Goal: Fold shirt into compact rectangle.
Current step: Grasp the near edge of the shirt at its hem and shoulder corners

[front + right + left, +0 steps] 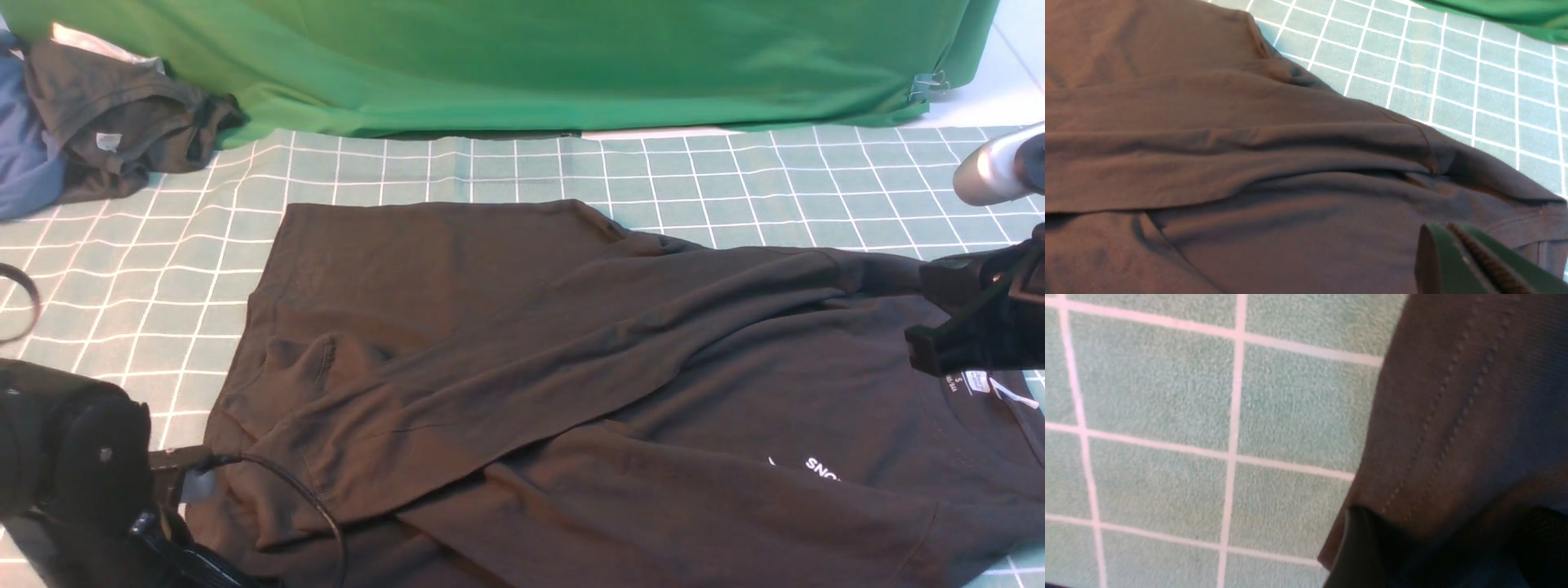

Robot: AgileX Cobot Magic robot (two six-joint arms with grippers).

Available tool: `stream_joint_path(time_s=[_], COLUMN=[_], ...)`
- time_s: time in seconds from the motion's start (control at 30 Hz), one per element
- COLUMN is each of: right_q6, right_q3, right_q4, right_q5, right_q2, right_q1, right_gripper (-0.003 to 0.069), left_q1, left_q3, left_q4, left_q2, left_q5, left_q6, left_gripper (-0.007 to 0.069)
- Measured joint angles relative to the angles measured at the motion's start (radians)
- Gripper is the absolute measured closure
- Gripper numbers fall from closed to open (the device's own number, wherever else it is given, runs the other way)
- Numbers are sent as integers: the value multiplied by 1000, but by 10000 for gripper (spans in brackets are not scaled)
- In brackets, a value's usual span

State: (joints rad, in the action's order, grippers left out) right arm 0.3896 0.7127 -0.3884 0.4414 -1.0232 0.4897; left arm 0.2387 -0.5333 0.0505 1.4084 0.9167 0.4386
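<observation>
Though it fills the front view's centre and lower right, the creased black shirt (571, 367) runs off the bottom and right edges, and a folded-over panel hides all but "SNO" of its white print (820, 468). Bare grid mat (490, 171) lies open above and at left. The right gripper (922, 347), jaws together, hangs beside the neck label (976, 382); the left gripper (184, 482), lower left, has fingers apart at the hem (1433, 416).
</observation>
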Motion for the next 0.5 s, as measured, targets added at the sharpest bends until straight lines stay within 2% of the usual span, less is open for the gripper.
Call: stream_joint_path(time_s=[0.13,0.27,0.37,0.47,0.5], right_q6=[-19,-166,-285,-356,-424], right_q3=[0,0,0,0,0], right_q4=[22,152,263,328,370], right_q5=[29,121,221,312,388], right_q2=[0,0,-4,-25,-52], right_q1=[0,0,0,0,0], right_gripper=[640,640,640,640,640], left_q1=[0,0,0,0,0], left_q3=[1,-1,-14,-30,-40], left_q4=[3,-22,-41,-57,-64], left_q2=[16,16,6,-24,-63], left_q5=[-19,-27,8,49,77], left_q6=[1,-37,-67,-76,-78], left_gripper=[232,523,601,613,613])
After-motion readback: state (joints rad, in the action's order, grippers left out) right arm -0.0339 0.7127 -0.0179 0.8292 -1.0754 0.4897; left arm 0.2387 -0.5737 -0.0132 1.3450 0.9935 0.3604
